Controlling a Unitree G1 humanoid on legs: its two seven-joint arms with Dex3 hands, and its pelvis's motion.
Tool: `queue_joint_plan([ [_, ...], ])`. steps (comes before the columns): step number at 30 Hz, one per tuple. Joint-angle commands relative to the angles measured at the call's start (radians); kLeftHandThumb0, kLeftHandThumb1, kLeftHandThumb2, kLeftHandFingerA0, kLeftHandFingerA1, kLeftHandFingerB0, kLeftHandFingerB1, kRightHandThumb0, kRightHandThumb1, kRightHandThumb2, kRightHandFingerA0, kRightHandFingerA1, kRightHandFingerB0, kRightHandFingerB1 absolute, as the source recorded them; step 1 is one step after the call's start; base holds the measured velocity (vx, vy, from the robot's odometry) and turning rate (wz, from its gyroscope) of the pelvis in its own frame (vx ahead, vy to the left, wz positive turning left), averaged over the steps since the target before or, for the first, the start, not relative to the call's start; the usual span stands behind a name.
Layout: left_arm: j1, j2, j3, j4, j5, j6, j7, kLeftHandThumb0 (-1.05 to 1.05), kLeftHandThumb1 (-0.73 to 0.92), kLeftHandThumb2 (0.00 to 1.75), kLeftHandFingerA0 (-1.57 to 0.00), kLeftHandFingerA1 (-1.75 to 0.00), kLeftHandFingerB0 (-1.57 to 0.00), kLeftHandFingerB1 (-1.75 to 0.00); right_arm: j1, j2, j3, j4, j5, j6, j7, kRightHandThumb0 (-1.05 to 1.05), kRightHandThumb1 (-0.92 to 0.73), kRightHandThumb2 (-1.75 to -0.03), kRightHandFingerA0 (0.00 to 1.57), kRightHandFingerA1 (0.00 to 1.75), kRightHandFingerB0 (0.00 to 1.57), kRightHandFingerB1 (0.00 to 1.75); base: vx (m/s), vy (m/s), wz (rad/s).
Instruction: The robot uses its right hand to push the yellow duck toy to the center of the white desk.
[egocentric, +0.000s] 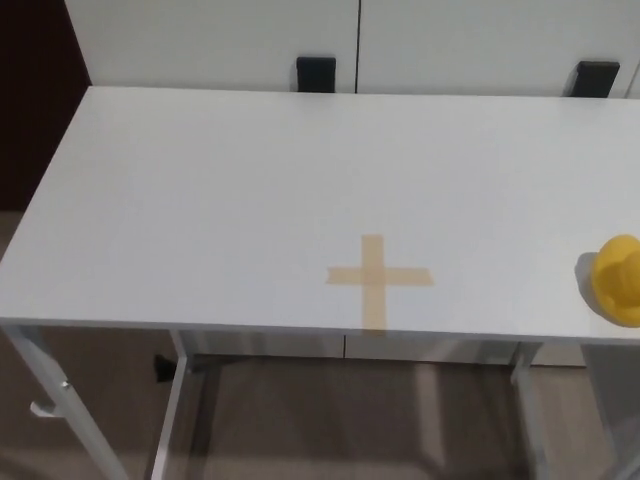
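The yellow duck toy stands on the white desk at the far right, close to the front edge and partly cut off by the picture's right side. A cross of tan tape marks the desk a little right of the middle, near the front edge, well left of the duck. Neither of my hands shows in the head view.
White panels run behind the desk, with two black fittings at its back edge. A dark wall lies at the far left. Below the front edge are the desk's white legs and a wooden floor.
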Motion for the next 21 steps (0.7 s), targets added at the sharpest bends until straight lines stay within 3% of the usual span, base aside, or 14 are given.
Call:
queue_joint_plan([
  [1,-0.019,0.026,0.084,0.028,-0.101,0.103,-0.159,-0.29,0.51,0.84,-0.47,-0.84,-0.78,-0.95,-0.040,-0.013,-0.156,0.017,0.182,-0.088,0.041,-0.49,-0.50,-0.88,0.55,0.75,0.31,0.58,0.00,0.000,0.00],
  [5,-0.015,0.029,0.100,0.026,-0.098,0.111,-0.168,-0.30,0.50,0.83,-0.45,-0.83,-0.80,-0.96,-0.078,-0.014,-0.243,0.019,0.238,-0.096,0.095,-0.54,-0.50,-0.89,0.50,0.76,0.25,0.57,0.00,0.000,0.00],
  [6,-0.015,0.028,0.104,0.026,-0.099,0.116,-0.166,-0.29,0.55,0.81,-0.51,-0.87,-0.75,-0.91,-0.124,-0.036,-0.268,0.015,0.254,-0.078,0.084,-0.60,-0.70,-0.61,0.38,0.81,0.24,0.53,0.00,0.000,0.00],
  [7,-0.015,0.027,0.107,0.026,-0.099,0.119,-0.166,-0.29,0.55,0.81,-0.51,-0.87,-0.75,-0.91,-0.144,-0.045,-0.281,0.014,0.260,-0.071,0.081,-0.60,-0.70,-0.61,0.38,0.81,0.24,0.53,0.00,0.000,0.00],
  [8,-0.009,0.027,0.104,0.025,-0.092,0.112,-0.167,-0.29,0.58,0.79,-0.58,-0.88,-0.73,-0.81,-0.177,-0.063,-0.288,-0.020,0.262,-0.067,0.088,-0.70,-0.60,-0.94,0.28,0.67,0.14,0.53,0.00,0.000,0.00],
  [9,-0.007,0.027,0.103,0.024,-0.090,0.111,-0.168,-0.29,0.58,0.79,-0.58,-0.88,-0.73,-0.81,-0.187,-0.068,-0.292,-0.029,0.261,-0.066,0.091,-0.70,-0.60,-0.94,0.28,0.67,0.14,0.53,-0.01,0.000,-0.06],
  [10,0.001,0.026,0.103,0.023,-0.089,0.109,-0.172,-0.30,0.59,0.78,-0.51,-0.83,-0.69,-0.77,-0.230,-0.084,-0.289,-0.070,0.253,-0.053,0.078,-0.69,-0.64,-0.95,0.17,0.55,0.12,0.46,0.00,0.000,0.00],
  [11,0.003,0.025,0.103,0.022,-0.089,0.108,-0.173,-0.30,0.59,0.78,-0.51,-0.83,-0.69,-0.77,-0.241,-0.088,-0.288,-0.080,0.251,-0.049,0.075,-0.69,-0.64,-0.95,0.17,0.55,0.12,0.46,0.00,0.000,0.00],
  [12,0.001,0.023,0.107,0.020,-0.093,0.116,-0.175,-0.32,0.58,0.75,-0.57,-0.90,-0.74,-0.82,-0.290,-0.090,-0.266,-0.194,0.238,-0.020,0.059,-0.83,-0.82,-0.65,0.16,0.68,0.22,0.52,0.00,0.000,0.00],
  [14,0.000,0.022,0.103,0.019,-0.090,0.117,-0.174,-0.32,0.58,0.74,-0.59,-0.91,-0.74,-0.83,-0.323,-0.078,-0.256,-0.275,0.242,-0.008,0.055,-0.83,-0.82,-0.65,0.22,0.64,0.25,0.49,0.00,0.000,0.00],
  [15,-0.002,0.022,0.102,0.019,-0.090,0.122,-0.174,-0.33,0.59,0.73,-0.60,-0.89,-0.74,-0.80,-0.347,-0.064,-0.242,-0.309,0.234,-0.014,0.041,-0.90,-0.83,-0.65,0.41,0.68,0.27,0.56,0.00,0.000,0.00],
  [18,-0.006,0.023,0.096,0.014,-0.088,0.127,-0.181,-0.32,0.59,0.77,-0.57,-0.89,-0.72,-0.83,-0.394,-0.017,-0.197,-0.437,0.226,0.024,0.033,-0.87,-0.85,-0.65,0.38,0.59,0.24,0.50,0.01,0.000,0.03],
  [19,-0.007,0.023,0.096,0.013,-0.088,0.128,-0.183,-0.31,0.56,0.76,-0.57,-0.89,-0.73,-0.85,-0.404,-0.002,-0.176,-0.476,0.230,0.041,0.051,-0.82,-0.87,-0.67,0.26,0.49,0.16,0.39,0.00,0.000,0.00],
  [21,-0.008,0.023,0.096,0.013,-0.090,0.131,-0.185,-0.31,0.56,0.76,-0.57,-0.89,-0.73,-0.85,-0.410,0.015,-0.154,-0.524,0.233,0.063,0.069,-0.82,-0.87,-0.67,0.26,0.49,0.16,0.39,0.01,-0.001,0.03],
])
